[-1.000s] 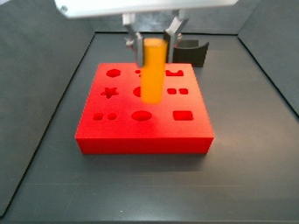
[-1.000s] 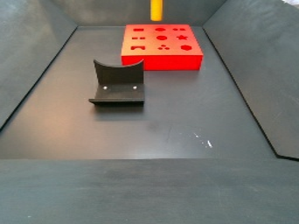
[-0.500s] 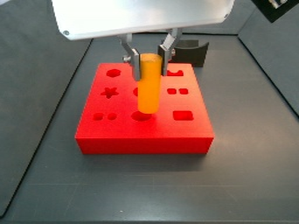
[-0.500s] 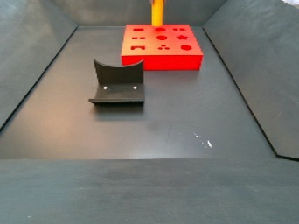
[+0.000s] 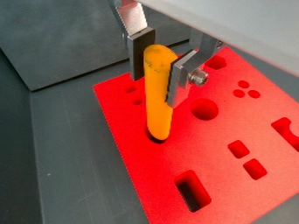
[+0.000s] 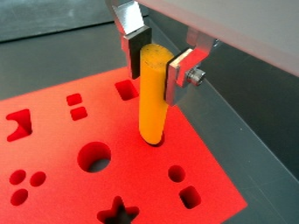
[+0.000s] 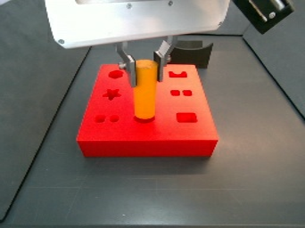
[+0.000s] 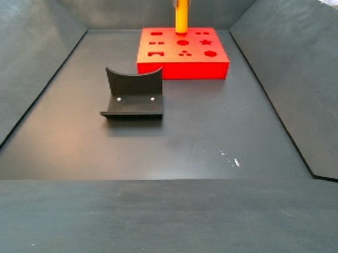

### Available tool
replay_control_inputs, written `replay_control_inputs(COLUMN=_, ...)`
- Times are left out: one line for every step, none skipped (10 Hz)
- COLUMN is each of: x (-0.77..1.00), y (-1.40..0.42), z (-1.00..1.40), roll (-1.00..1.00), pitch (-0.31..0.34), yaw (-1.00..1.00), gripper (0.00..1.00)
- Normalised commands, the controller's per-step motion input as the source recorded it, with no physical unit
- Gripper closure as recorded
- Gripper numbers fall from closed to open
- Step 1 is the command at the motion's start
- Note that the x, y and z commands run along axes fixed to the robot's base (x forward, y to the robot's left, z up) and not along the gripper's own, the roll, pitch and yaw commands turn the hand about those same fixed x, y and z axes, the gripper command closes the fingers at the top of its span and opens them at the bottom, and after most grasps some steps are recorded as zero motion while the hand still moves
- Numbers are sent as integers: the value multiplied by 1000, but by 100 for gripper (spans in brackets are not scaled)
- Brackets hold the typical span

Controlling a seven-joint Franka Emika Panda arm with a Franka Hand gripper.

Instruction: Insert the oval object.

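The oval object, a tall orange-yellow peg [image 7: 144,89], stands upright between the fingers of my gripper [image 7: 144,64], which is shut on its upper end. Its lower end meets the top of the red block [image 7: 149,142] at the oval hole in the front middle row, and seems just inside it. Both wrist views show the peg [image 5: 158,96] [image 6: 153,96] clamped by the dark pads of the gripper [image 5: 162,63] [image 6: 158,59], with its tip at the block's surface [image 5: 233,179] [image 6: 70,140]. In a side view the peg [image 8: 181,15] rises over the far block [image 8: 185,67].
The dark grey fixture [image 8: 132,94] stands on the dark floor apart from the block; it shows behind the block in a side view [image 7: 197,52]. The block has several other shaped holes, among them a round one [image 5: 205,109]. Raised dark walls bound the floor.
The gripper has carried the peg toward the block's front row and down; the peg's tip, earlier above the block's middle, now sits at the oval hole.
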Motion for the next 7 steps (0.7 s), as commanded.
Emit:
replay_control_inputs(x=0, y=-46, z=-214, roll=0, pitch=-116, yaw=151, gripper=100)
replay_control_inputs(x=0, y=-57, z=-211, roll=0, pitch=-114, yaw=146, gripper=100)
replay_control_inputs(x=-120, y=-100, z=-189, roll=0, pitch=-99, yaw=183, gripper=100)
replay_control_inputs(x=-23, y=-94, z=-174, roll=0, pitch=-100, yaw=194, gripper=100)
replay_control_inputs(x=0, y=0, z=-303, roll=0, pitch=-107, yaw=137, gripper=100)
replay_control_inputs(x=31, y=0, z=-397, roll=39, pitch=-60, yaw=63, gripper=100)
replay_control_inputs(x=194, y=0, z=-489, roll=67, pitch=-26, yaw=77, gripper=100)
